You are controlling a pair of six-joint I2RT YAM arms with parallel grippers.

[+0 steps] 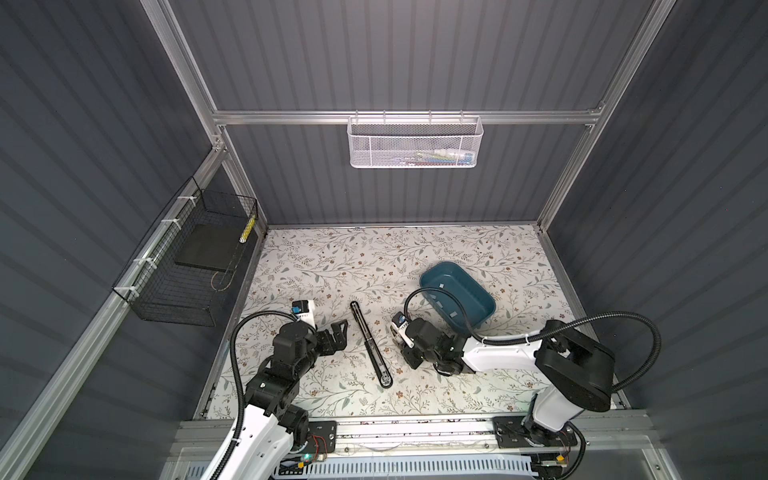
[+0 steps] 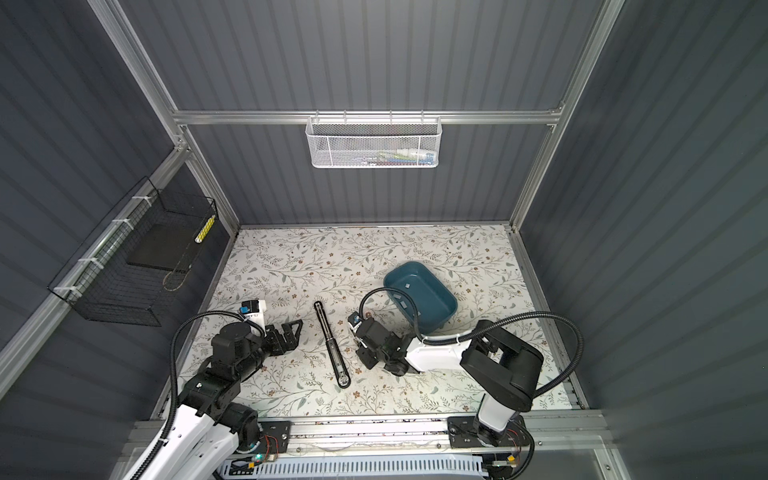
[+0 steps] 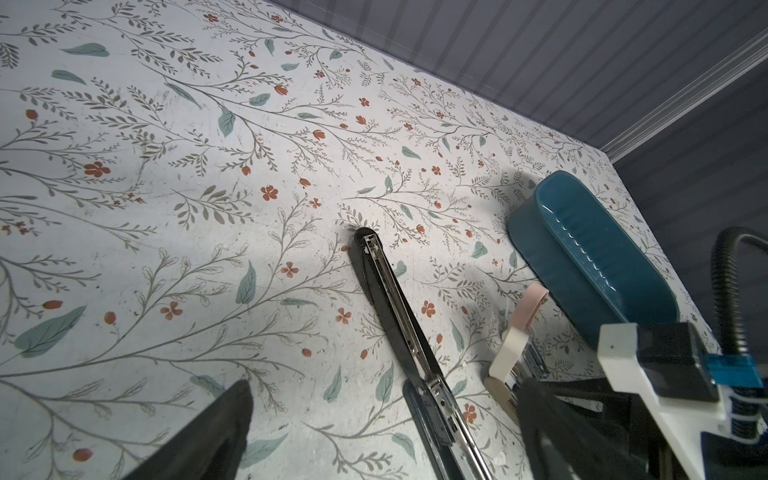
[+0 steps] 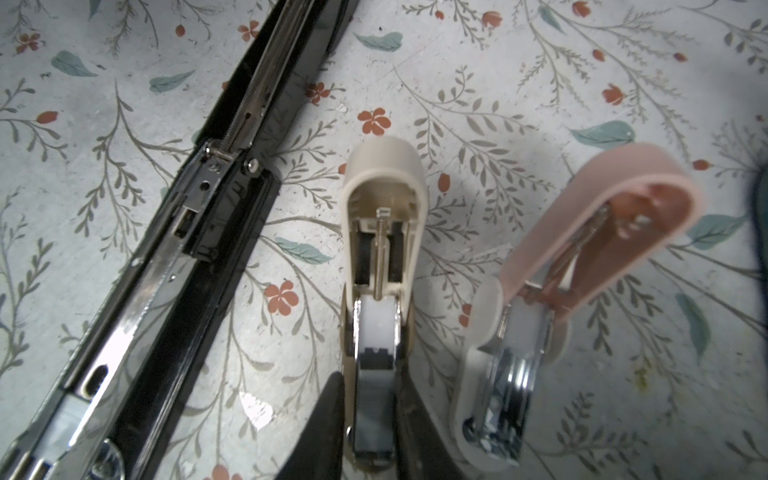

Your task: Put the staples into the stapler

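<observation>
Staples: lying as small flat grey strips in the teal tray, toward the right edge of the table. Possibly also sitting in the channel of the cream stapler, as a greyish block too blurred to call. Straddling that channel with the right gripper, black fingers flanking the metal magazine; clamping or only hovering, impossible to tell. Holding the left gripper spread wide and empty near the long black stapler, opened flat near the table's middle. Risking a tilted or jammed strip through fingers dragging on the narrow rails during withdrawal. Risking, too, bumping the pink stapler just beside, its light, smooth plastic shell probably sliding easily on the slick printed surface. Showing rounded matte lids hinged open, thin coil springs, glossy chrome rails.
</observation>
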